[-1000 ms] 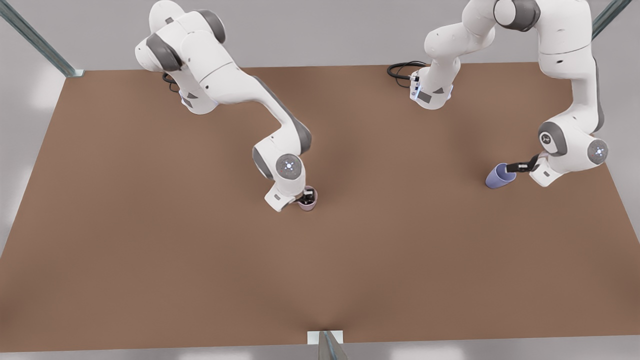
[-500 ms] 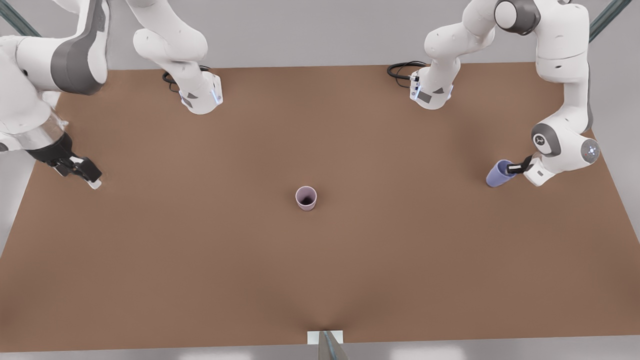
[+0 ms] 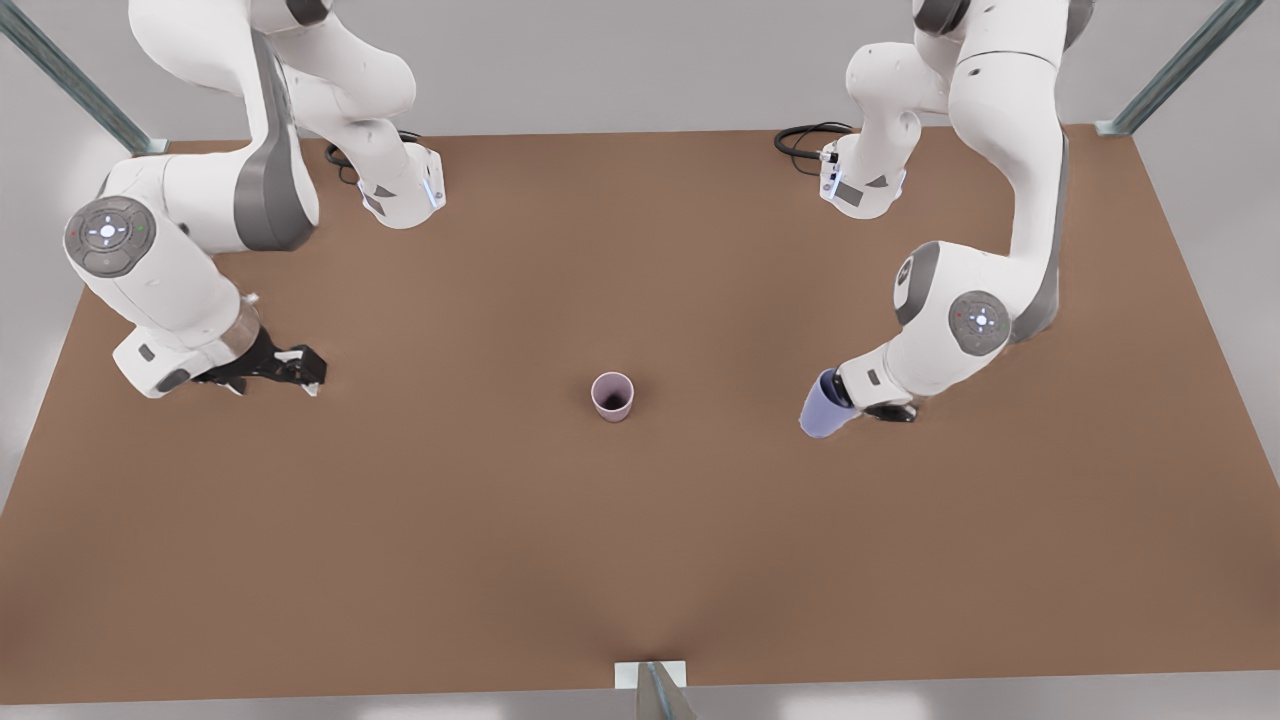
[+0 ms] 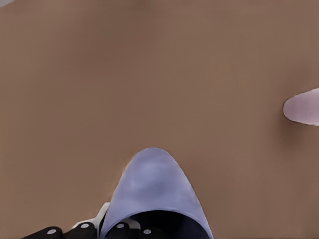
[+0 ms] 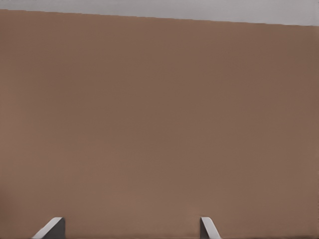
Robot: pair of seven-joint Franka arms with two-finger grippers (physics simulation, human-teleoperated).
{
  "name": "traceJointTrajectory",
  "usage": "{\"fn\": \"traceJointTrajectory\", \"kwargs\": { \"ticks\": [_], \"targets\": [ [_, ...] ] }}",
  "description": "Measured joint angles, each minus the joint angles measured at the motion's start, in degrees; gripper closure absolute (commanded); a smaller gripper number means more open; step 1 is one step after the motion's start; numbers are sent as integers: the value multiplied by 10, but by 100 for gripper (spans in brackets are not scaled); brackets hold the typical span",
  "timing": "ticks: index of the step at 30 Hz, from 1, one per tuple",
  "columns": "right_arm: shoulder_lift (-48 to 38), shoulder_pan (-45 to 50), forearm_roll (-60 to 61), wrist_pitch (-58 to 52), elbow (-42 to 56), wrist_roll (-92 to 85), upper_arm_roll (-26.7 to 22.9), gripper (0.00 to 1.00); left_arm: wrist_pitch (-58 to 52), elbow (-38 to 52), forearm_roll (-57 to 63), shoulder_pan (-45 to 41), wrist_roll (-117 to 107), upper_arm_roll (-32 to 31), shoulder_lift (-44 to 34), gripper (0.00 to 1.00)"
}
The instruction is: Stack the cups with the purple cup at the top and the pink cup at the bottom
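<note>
On the brown table (image 3: 640, 560), the pink cup (image 3: 612, 396) is left standing upright.
The purple cup (image 3: 822, 405) is gripped, tilted, by the left gripper (image 3: 870, 408); the right gripper (image 3: 290, 368) is held open.

I see a matt brown surface (image 3: 640, 560), smooth and without grain. The pink cup (image 3: 612, 396) and purple cup (image 3: 824, 405) look like smooth matt plastic. The arm shells read as semi-gloss white plastic with grey joints; the right end effector (image 3: 300, 372) is matt black.

The purple cup (image 4: 157, 191) runs off the left wrist view's edge, its rim partly hidden; the pink cup (image 4: 303, 108) is cropped there too. The left hand (image 3: 868, 408) sits tucked beneath its arm.
</note>
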Motion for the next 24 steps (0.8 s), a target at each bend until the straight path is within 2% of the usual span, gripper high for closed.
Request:
{"fn": "traceJointTrajectory", "kwargs": {
  "ticks": [3,6,8,11,16,24],
  "targets": [
    [1,-7,-1,-2,0,-14,-1,0,-32,151,2,-71,-101,-34,98,79],
    [2,-8,0,-4,0,-25,0,0,-59,304,1,-160,-208,-13,196,79],
    [3,-13,1,-3,0,-32,-1,0,-69,353,-15,-197,-277,1,227,79],
    [4,-14,2,-3,0,-41,-1,0,-93,363,-37,-212,-369,5,235,79],
    [4,-13,2,-1,0,-52,-1,0,-122,256,-33,-215,-476,-1,184,79],
    [5,-13,3,0,0,-65,-1,0,-120,247,-82,-215,-595,-3,197,79]
  ]
}}
